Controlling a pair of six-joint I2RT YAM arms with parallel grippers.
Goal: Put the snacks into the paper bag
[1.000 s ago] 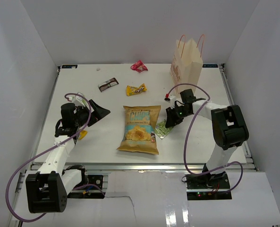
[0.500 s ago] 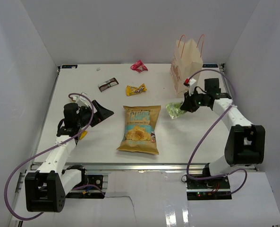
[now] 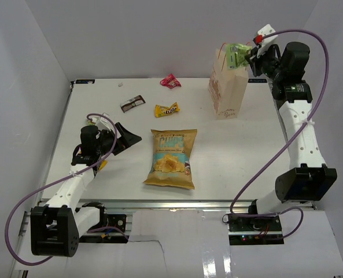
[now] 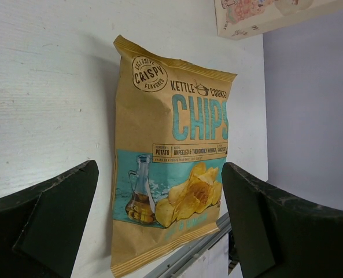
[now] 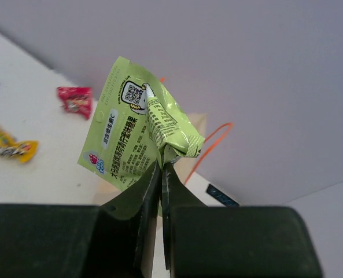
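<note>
- A white table (image 3: 246,150), seen from above, has white walls around it and two robot arms bolted at its near edge.
- The right arm reaches high at the far right. The right gripper (image 3: 249,56) has its jaws clenched on a crumpled green packet (image 3: 236,55), which hangs in the air at the mouth of the paper bag (image 3: 229,87), level with its loop handles.
- In the right wrist view the two dark fingers pinch the packet's lower edge. A strip of the bag's cream rim and one thin red-orange handle show behind it. Whether the packet touches the bag cannot be told.
- The paper bag stands upright near the far right corner of the table, cream with reddish print on its side.
- The left gripper (image 3: 128,136) is low over the left side of the table, jaws spread wide and grasping nothing. It points toward the chips bag (image 3: 171,158), which it does not touch.
- The chips bag, yellow-brown with a blue band, lies flat in the middle of the table.
- Beyond it lie a yellow packet (image 3: 166,109) and, further left, a dark brown packet (image 3: 132,103). A pink-red packet (image 3: 170,81) lies near the far edge.
- A yellow-orange packet (image 3: 101,165) peeks out from under the left arm.
</note>
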